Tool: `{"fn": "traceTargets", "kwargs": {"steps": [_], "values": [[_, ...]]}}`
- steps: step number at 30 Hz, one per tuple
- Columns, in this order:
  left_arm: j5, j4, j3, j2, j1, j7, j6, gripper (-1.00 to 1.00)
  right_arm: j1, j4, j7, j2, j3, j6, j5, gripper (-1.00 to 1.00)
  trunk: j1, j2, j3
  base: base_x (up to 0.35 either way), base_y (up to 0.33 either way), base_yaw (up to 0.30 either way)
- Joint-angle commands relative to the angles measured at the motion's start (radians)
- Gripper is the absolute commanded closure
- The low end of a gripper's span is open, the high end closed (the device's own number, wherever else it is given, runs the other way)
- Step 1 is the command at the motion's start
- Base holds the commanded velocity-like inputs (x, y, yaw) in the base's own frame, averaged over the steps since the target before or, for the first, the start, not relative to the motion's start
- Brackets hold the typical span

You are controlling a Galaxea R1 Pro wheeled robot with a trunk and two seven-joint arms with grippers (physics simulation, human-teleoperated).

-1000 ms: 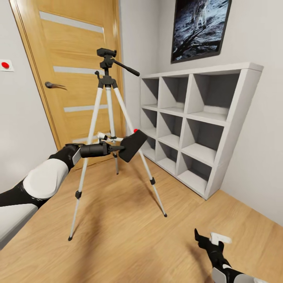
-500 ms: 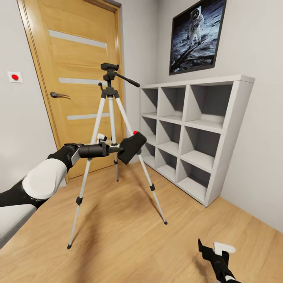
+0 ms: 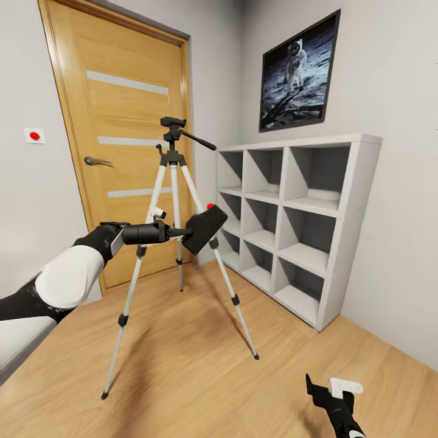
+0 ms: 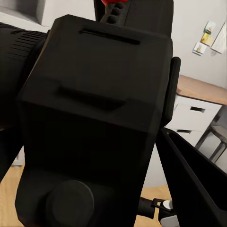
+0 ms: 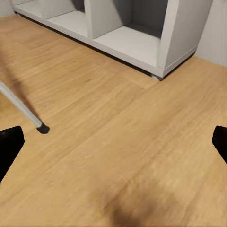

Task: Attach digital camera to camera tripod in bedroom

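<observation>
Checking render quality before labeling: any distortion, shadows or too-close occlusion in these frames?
Head view: wide-angle stretch, oak door and white cube shelving lean; soft camera tripod shadow on the floor. Left wrist view: digital camera too close, dark, little detail. Right wrist view: sharp, diffuse dark shadow patch on planks.

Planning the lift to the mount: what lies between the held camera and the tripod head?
In the head view, the camera sits low by the tripod's legs; between it and the head run only the upper legs.
</observation>
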Motion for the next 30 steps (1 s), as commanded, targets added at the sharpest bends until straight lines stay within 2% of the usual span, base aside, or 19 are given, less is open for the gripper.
{"fn": "traceTargets", "kwargs": {"steps": [1, 25, 30], "values": [[-0.011, 0.000, 0.010, -0.001, -0.001, -0.005, 0.009, 1.00, -0.001, 0.004, 0.000, 0.000, -0.007, -0.006, 0.007, -1.00, -0.001, 0.000, 0.002, 0.000, 0.000, -0.061], [-0.011, 0.000, 0.010, 0.000, 0.000, -0.005, 0.007, 1.00, 0.001, 0.005, 0.000, 0.000, -0.005, -0.006, 0.012, -1.00, -0.011, 0.005, 0.058, 0.000, 0.000, -0.068], [-0.011, 0.000, 0.011, 0.004, 0.000, -0.005, 0.007, 1.00, 0.002, 0.004, 0.000, 0.000, -0.004, -0.006, 0.012, -1.00, -0.011, 0.005, 0.050, 0.000, 0.000, -0.012]]}}
